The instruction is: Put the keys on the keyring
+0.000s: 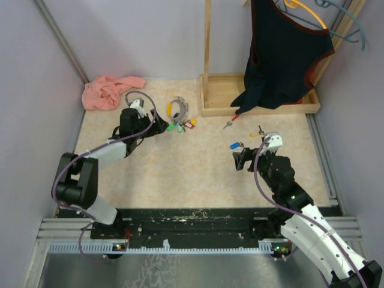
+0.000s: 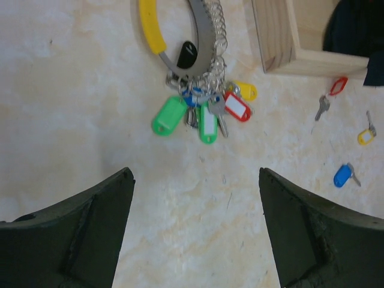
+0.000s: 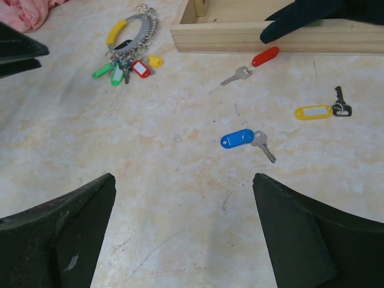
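The keyring [image 1: 177, 110] is a grey and yellow loop with several tagged keys hanging from it; it also shows in the left wrist view [image 2: 201, 42] and the right wrist view [image 3: 129, 37]. Three loose keys lie on the table: blue-tagged [image 3: 239, 138] [image 1: 235, 145], red-tagged [image 3: 264, 57] [image 1: 231, 122], yellow-tagged [image 3: 313, 112] [image 1: 257, 134]. My left gripper [image 1: 161, 127] [image 2: 195, 180] is open and empty just short of the keyring's tags. My right gripper [image 1: 241, 159] [image 3: 183, 186] is open and empty just short of the blue-tagged key.
A wooden tray base [image 1: 219, 108] with a post carries hangers and a dark garment [image 1: 285, 54] at the back right. A pink cloth [image 1: 108, 91] lies at the back left. Walls close in the table on both sides.
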`<state>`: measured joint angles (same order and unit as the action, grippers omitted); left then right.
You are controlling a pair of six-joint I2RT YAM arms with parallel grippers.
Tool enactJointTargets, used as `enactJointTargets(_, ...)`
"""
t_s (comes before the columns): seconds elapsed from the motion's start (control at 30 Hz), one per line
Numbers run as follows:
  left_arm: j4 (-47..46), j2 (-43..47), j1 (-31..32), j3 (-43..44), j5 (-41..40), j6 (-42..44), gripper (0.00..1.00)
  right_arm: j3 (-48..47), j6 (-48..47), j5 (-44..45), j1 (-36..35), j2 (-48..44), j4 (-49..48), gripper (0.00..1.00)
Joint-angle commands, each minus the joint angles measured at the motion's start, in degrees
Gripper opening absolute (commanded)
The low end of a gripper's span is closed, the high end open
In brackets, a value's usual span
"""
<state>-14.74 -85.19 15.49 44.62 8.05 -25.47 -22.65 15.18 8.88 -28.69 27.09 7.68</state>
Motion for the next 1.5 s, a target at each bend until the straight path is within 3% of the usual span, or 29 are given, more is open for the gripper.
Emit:
enactJointTargets(0.0, -13.89, -11.66, -3.21, 7.08, 7.63, -7.83, 0.88, -0.12, -0.11, -3.77, 0.39, 0.29, -5.08, 0.96)
enactJointTargets(0.2, -23.51, -28.58, -7.51, 15.74, 16.51, -16.55, 0.79, -0.03, -1.18, -5.05, 0.39, 1.37, -5.97, 0.96)
enactJointTargets(0.53, -20.17, -43.85, -8.27, 28.66, 18.59, -20.24, 0.71, -0.13, -2.20, -4.66, 0.36, 3.56, -6.44, 0.96)
enactJointTargets(0.77, -21.67, -50.62, -7.58, 33.23, 21.79, -25.08, 0.55, -0.01, -2.52, -5.51, 0.39, 4.91, -7.57, 0.96)
enactJointTargets(0.83, -21.84, -51.86, -7.18, 34.36, 22.48, -25.76, 0.46, 0.01, -2.53, -5.73, 0.39, 5.16, -7.45, 0.96)
enactJointTargets(1.1, -29.82, -47.61, -6.93, 27.77, 25.12, -26.69, 0.03, -0.12, -2.79, -6.26, 0.39, 5.55, -7.03, 0.96)
enactJointTargets(1.47, -35.41, -27.01, -6.33, 5.76, 29.11, -19.16, 0.01, 1.22, -2.96, -14.56, 0.39, 10.15, -12.22, 0.96)
